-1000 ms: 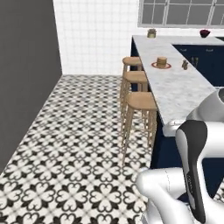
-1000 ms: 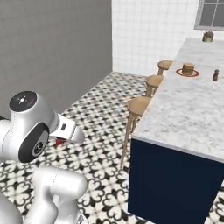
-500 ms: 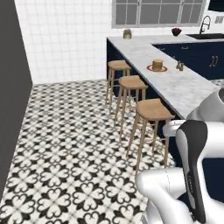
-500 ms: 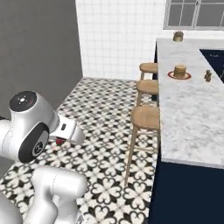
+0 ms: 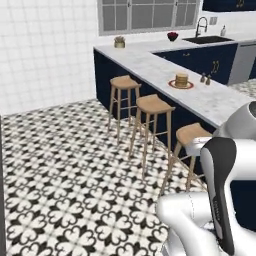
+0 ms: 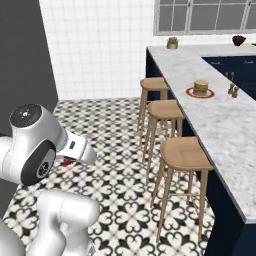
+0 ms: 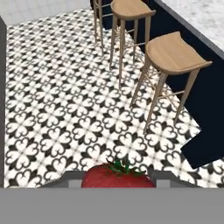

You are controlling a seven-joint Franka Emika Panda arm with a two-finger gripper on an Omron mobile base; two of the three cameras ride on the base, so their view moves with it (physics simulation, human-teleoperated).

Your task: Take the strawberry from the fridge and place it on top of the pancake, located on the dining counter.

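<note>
Strawberry, small, bright red and green-capped, was seen pinched between the two dark tips of the gripper, carried low over the black-and-white patterned floor tiles. The golden-brown pancake stack on its red-rimmed plate lay well apart, on the white-grey marble dining counter. Slippage of so small a fruit could be caused by jolts in travel; the wooden stools beside the counter could be struck by a low arm.

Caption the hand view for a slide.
Strawberry held in the gripper above patterned floor tiles, with wooden stools lined along the dining counter.
</note>
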